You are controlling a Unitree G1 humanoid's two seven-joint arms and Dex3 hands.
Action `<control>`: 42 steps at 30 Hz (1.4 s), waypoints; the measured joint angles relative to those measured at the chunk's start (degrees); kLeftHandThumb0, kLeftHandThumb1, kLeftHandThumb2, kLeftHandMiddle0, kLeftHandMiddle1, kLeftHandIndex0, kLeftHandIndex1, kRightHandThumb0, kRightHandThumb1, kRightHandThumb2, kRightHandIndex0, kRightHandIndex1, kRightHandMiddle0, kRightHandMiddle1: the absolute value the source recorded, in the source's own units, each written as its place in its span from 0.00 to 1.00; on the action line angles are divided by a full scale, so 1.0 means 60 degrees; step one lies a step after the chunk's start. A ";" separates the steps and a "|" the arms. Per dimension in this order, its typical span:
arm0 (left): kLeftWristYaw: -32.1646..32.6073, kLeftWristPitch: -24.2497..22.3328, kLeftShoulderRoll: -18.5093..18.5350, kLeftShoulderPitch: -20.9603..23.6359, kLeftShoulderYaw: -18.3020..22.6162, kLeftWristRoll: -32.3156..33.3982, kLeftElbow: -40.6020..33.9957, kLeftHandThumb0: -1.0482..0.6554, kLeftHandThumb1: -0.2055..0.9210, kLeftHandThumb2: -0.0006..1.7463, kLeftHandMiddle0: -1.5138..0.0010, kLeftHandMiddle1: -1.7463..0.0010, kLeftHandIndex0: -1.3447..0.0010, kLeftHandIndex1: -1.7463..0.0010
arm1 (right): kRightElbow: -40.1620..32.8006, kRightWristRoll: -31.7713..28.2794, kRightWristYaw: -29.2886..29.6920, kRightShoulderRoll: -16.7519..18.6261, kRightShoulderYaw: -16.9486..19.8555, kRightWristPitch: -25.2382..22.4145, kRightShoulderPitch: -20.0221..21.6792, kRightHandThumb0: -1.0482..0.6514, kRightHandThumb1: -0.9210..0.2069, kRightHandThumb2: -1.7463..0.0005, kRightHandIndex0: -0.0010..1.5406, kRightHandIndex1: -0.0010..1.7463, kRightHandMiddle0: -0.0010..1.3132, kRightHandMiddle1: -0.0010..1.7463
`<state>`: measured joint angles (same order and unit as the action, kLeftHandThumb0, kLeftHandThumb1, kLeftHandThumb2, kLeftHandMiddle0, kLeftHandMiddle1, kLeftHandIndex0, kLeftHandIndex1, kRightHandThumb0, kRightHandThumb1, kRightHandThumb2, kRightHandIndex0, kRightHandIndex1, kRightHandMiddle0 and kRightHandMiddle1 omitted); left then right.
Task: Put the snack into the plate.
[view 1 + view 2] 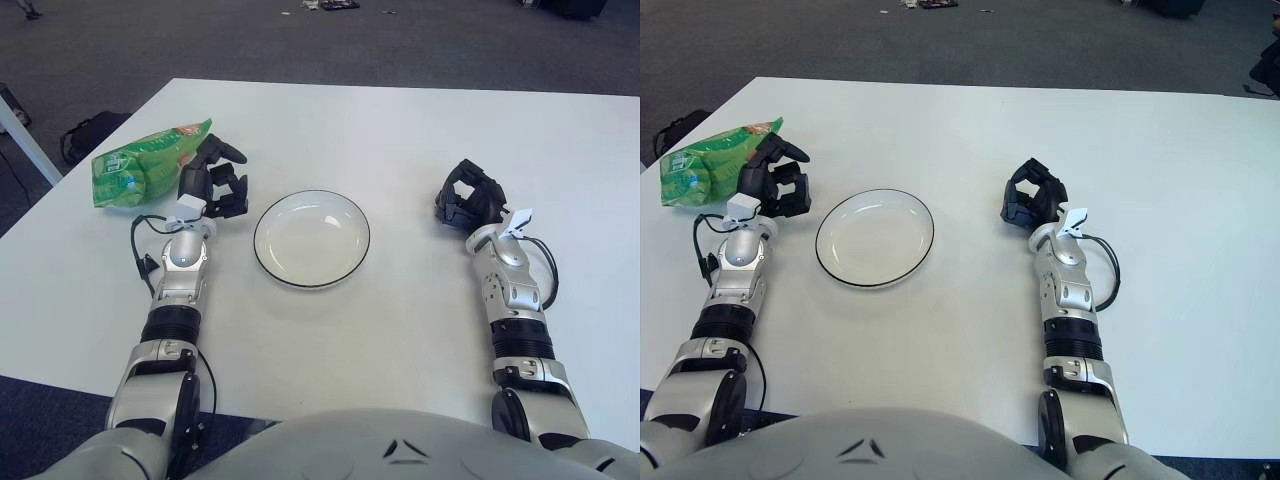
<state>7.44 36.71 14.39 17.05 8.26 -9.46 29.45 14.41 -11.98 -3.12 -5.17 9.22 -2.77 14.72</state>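
Note:
A green snack bag (140, 165) lies on the white table at the far left, also in the right eye view (705, 165). A white plate with a dark rim (311, 238) sits in the middle and holds nothing. My left hand (215, 180) is right beside the bag's right end, fingers spread, one finger reaching over the bag's corner, not closed on it. My right hand (470, 197) shows to the right of the plate, fingers curled, holding nothing.
The white table (400, 130) ends at the left edge just beyond the bag. Dark carpet floor lies behind the table, with a dark bag (85, 132) on the floor at the left.

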 measured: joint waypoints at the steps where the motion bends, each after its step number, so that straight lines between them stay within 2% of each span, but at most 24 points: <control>1: 0.0315 0.0014 0.0054 -0.0062 0.0006 -0.0312 -0.0141 0.38 0.69 0.57 0.32 0.00 0.69 0.00 | -0.0026 0.0000 0.0005 0.0005 -0.0010 -0.0011 -0.0003 0.33 0.58 0.21 0.83 1.00 0.50 1.00; 5: 0.1591 -0.0030 0.0340 -0.0372 0.0010 -0.1772 -0.0721 0.38 0.68 0.57 0.29 0.00 0.69 0.00 | -0.0128 -0.0001 0.0005 0.0021 -0.0040 -0.0099 -0.0036 0.33 0.58 0.21 0.83 1.00 0.50 1.00; 11: 0.3876 -0.0287 0.0839 -0.0595 -0.0064 -0.3939 -0.0737 0.37 0.65 0.60 0.20 0.00 0.67 0.00 | -0.0188 -0.0011 -0.0041 0.0010 -0.0028 -0.0203 -0.0039 0.32 0.58 0.21 0.83 1.00 0.50 1.00; 17: 0.5238 -0.1324 0.1369 -0.0988 -0.0063 -0.5343 -0.1377 0.37 0.63 0.62 0.18 0.00 0.65 0.00 | -0.0215 -0.0029 -0.0146 -0.0030 0.0036 -0.0233 -0.0065 0.33 0.58 0.21 0.83 1.00 0.50 1.00; 24: 0.6034 -0.2756 0.1563 -0.1192 -0.0082 -0.6392 -0.2523 0.36 0.61 0.64 0.25 0.00 0.64 0.00 | -0.0214 -0.0044 -0.0267 -0.0120 0.0132 -0.0236 -0.0131 0.32 0.58 0.21 0.83 1.00 0.50 1.00; 27: 0.6431 -0.3214 0.1641 -0.1189 -0.0134 -0.6736 -0.2664 0.36 0.61 0.63 0.31 0.00 0.64 0.00 | -0.0214 -0.0049 -0.0301 -0.0140 0.0133 -0.0239 -0.0133 0.32 0.58 0.21 0.83 1.00 0.50 1.00; 29: 0.6701 -0.3534 0.1715 -0.1187 -0.0176 -0.6961 -0.2671 0.37 0.62 0.63 0.38 0.00 0.65 0.00 | -0.0214 -0.0049 -0.0325 -0.0153 0.0133 -0.0240 -0.0133 0.32 0.58 0.21 0.83 1.00 0.50 1.00; 31: 0.6926 -0.3900 0.1792 -0.1182 -0.0216 -0.7178 -0.2662 0.51 0.55 0.67 0.51 0.05 0.67 0.00 | -0.0214 -0.0049 -0.0381 -0.0171 0.0133 -0.0240 -0.0139 0.32 0.58 0.21 0.83 1.00 0.50 1.00; 32: 0.6995 -0.4072 0.1837 -0.1177 -0.0236 -0.7246 -0.2653 0.53 0.54 0.68 0.53 0.06 0.67 0.00 | -0.0214 -0.0049 -0.0396 -0.0180 0.0133 -0.0240 -0.0142 0.32 0.58 0.21 0.83 1.00 0.50 1.00; 34: 0.7090 -0.4370 0.1961 -0.1119 -0.0262 -0.7333 -0.2528 0.58 0.66 0.57 0.67 0.09 0.72 0.00 | -0.0221 -0.0049 -0.0427 -0.0193 0.0133 -0.0240 -0.0150 0.32 0.58 0.21 0.83 1.00 0.50 1.00; 35: 0.7126 -0.4496 0.2050 -0.1033 -0.0287 -0.7350 -0.2345 0.58 0.69 0.55 0.69 0.10 0.73 0.00 | -0.0228 -0.0049 -0.0439 -0.0198 0.0134 -0.0240 -0.0156 0.32 0.58 0.21 0.83 1.00 0.50 1.00; 36: 0.7136 -0.4604 0.2165 -0.0936 -0.0309 -0.7363 -0.2147 0.55 0.73 0.52 0.72 0.13 0.74 0.00 | -0.0233 -0.0049 -0.0455 -0.0202 0.0130 -0.0243 -0.0156 0.32 0.58 0.21 0.83 1.00 0.50 1.00; 37: 0.7129 -0.4799 0.2266 -0.0846 -0.0326 -0.7396 -0.1953 0.47 0.82 0.45 0.77 0.19 0.78 0.00 | -0.0241 -0.0049 -0.0465 -0.0206 0.0129 -0.0249 -0.0155 0.32 0.58 0.21 0.83 1.00 0.50 1.00; 40: 0.7054 -0.5510 0.2472 -0.0675 -0.0351 -0.7491 -0.1691 0.28 0.94 0.41 0.84 0.29 0.89 0.14 | -0.0259 -0.0049 -0.0480 -0.0209 0.0124 -0.0259 -0.0155 0.32 0.58 0.21 0.83 1.00 0.50 1.00; 42: 0.7011 -0.5907 0.2551 -0.0645 -0.0385 -0.7506 -0.1670 0.22 0.97 0.41 0.88 0.34 0.94 0.19 | -0.0265 -0.0049 -0.0490 -0.0211 0.0124 -0.0260 -0.0164 0.33 0.58 0.22 0.83 1.00 0.49 1.00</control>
<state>49.51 1.27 29.70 13.18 5.94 -54.49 19.43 12.82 -12.27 -6.06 -6.43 9.96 -4.33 13.74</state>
